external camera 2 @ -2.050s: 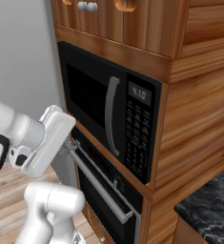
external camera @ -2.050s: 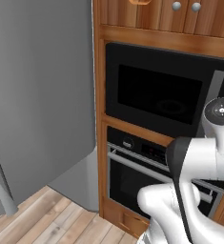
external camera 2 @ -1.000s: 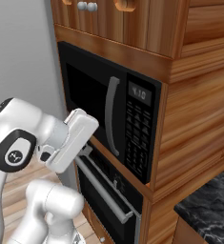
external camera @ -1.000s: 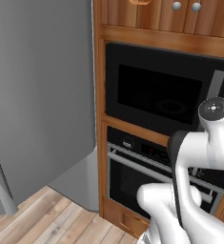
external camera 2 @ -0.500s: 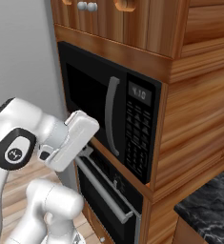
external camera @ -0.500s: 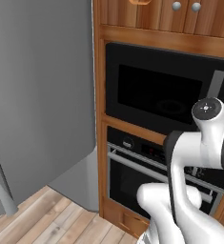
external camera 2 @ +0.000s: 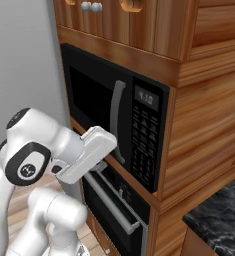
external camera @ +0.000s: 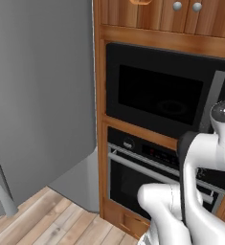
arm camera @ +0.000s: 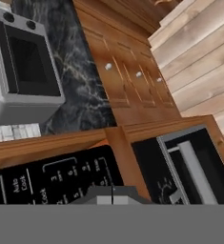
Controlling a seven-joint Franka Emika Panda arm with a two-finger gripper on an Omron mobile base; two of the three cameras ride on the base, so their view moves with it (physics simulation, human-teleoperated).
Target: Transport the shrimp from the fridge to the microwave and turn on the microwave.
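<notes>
The white arm [external camera 2: 54,150] with its dark joints rises closest to the cameras, its smooth rounded links reaching toward the wooden cabinet column. At its end the gripper [arm camera: 112,196] has its two dark fingertips pressed together with nothing between them, still short of the keypad [arm camera: 46,181] of the microwave [external camera: 166,100], whose white numerals sit on glossy black. The microwave is a black built-in box with a dark window door, closed, and a grey vertical handle [external camera 2: 117,117] beside the keypad. Just below it sits a black oven [external camera: 152,177] with a horizontal grey bar handle. Warm, grained wood frames both appliances, and cabinet doors with small round knobs [external camera 2: 90,6] close the top. To the left stands the fridge [external camera: 37,95], tall, flat and matte grey. Pale wood planks [external camera: 51,225] cover the floor, and a dark marbled counter [external camera 2: 216,222] lies to the right.
</notes>
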